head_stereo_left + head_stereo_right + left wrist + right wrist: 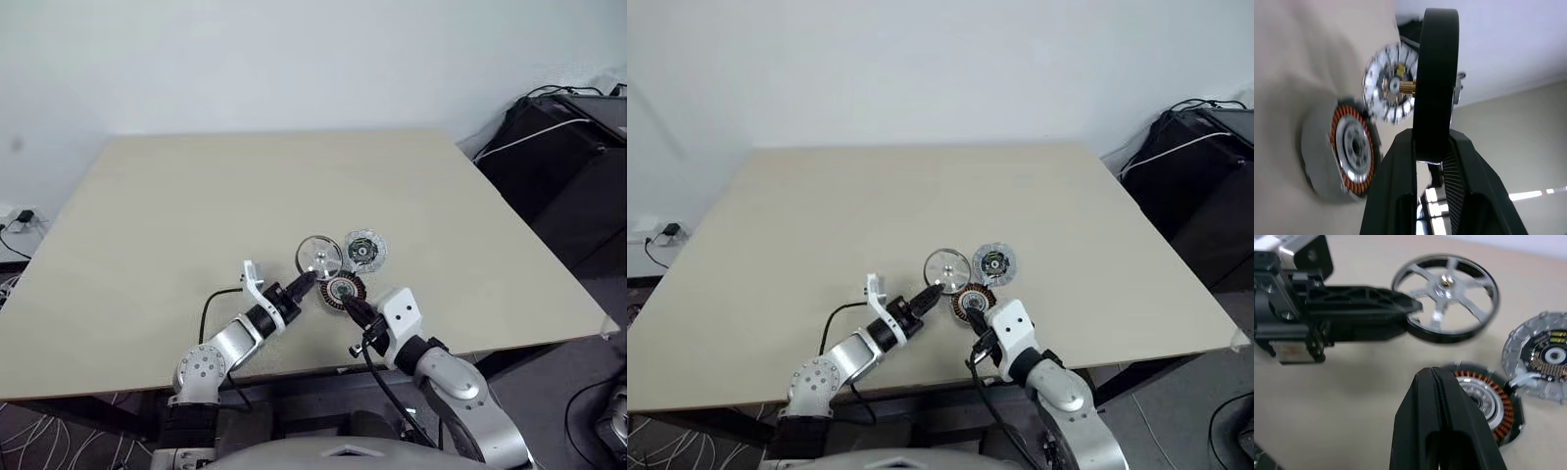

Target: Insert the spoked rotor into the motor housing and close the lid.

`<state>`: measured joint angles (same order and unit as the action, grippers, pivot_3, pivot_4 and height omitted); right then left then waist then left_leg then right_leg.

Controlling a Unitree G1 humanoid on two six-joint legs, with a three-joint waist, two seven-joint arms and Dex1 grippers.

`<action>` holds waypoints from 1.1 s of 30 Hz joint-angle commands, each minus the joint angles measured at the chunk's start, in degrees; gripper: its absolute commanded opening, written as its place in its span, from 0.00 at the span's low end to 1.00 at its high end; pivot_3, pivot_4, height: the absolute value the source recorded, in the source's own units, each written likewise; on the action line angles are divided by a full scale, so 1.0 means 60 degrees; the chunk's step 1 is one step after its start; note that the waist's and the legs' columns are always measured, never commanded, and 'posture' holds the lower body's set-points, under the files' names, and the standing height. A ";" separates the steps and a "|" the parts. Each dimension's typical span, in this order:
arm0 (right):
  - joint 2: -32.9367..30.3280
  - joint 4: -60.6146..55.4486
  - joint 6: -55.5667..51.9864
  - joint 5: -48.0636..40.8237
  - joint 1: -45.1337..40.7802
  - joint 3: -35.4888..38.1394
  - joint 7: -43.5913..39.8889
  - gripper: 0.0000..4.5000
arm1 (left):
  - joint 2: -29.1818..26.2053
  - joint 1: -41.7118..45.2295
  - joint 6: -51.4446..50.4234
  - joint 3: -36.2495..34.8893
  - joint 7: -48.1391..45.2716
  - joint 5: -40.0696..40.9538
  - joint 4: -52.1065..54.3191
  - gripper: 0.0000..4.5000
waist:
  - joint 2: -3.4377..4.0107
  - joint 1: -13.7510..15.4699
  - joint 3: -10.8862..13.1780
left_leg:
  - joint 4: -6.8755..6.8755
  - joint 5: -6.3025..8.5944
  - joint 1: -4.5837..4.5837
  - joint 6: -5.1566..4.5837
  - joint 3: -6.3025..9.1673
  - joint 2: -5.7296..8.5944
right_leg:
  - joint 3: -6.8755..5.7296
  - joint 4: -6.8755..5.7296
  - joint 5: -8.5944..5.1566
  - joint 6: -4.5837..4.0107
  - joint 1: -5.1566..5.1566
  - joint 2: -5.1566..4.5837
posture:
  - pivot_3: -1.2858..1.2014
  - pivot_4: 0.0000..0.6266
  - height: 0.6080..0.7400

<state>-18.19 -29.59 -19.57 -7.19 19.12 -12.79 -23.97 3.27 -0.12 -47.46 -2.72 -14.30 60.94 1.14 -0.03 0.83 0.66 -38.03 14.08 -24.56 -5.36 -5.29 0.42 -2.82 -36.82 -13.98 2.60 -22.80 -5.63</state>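
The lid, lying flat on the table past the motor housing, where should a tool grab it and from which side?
Probably by its scalloped rim, coming from above or from its far, open side. The lid lies flat on the table, so only the thin edge offers two opposite faces. Its near side crowds the motor housing, and the left tool holds the spoked rotor beside it.

No readable text, label, brand, number or sign is to be made out on anything in the pictures.
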 commanded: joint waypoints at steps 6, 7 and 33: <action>-0.0327 -0.0449 0.0021 -0.0098 0.0757 0.0549 0.0144 0.00 | 0.0441 0.0214 -0.0551 0.0360 -0.0169 -0.0169 -0.0404 0.09 | 0.0001 0.0029 0.0000 | 0.0000 0.0001 -0.0004 -0.0001 0.0000 0.0001 | 0.0002 0.0004 -0.0001 0.0000 -0.0002 -0.0001 | 0.52 0.00 1.00; -0.0329 -0.0424 0.0076 -0.0072 0.0895 0.0635 0.0205 0.00 | 0.0493 0.0276 -0.0565 0.0361 -0.0187 -0.0197 -0.0523 0.09 | 0.0003 0.0027 0.0001 | 0.0000 0.0001 -0.0002 -0.0001 0.0000 0.0000 | 0.0002 0.0002 -0.0001 0.0000 -0.0001 -0.0001 | 0.52 0.00 1.00; -0.0124 0.0545 0.1658 0.0382 0.2452 0.1409 0.0699 0.00 | 0.1310 0.1659 -0.0433 0.0691 -0.0689 -0.0694 -0.2774 0.09 | 0.0013 0.0019 0.0002 | 0.0008 0.0002 -0.0007 -0.0003 0.0002 -0.0001 | 0.0007 0.0004 -0.0002 0.0002 -0.0010 -0.0008 | 0.52 0.00 1.00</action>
<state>-19.10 -25.05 -10.68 -4.83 34.13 -5.51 -20.08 3.46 7.53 -50.64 0.60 -17.02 56.81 -15.60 0.04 0.94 0.68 -37.98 14.09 -24.60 -5.38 -5.27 0.41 -2.78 -36.80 -13.99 2.61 -22.86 -5.67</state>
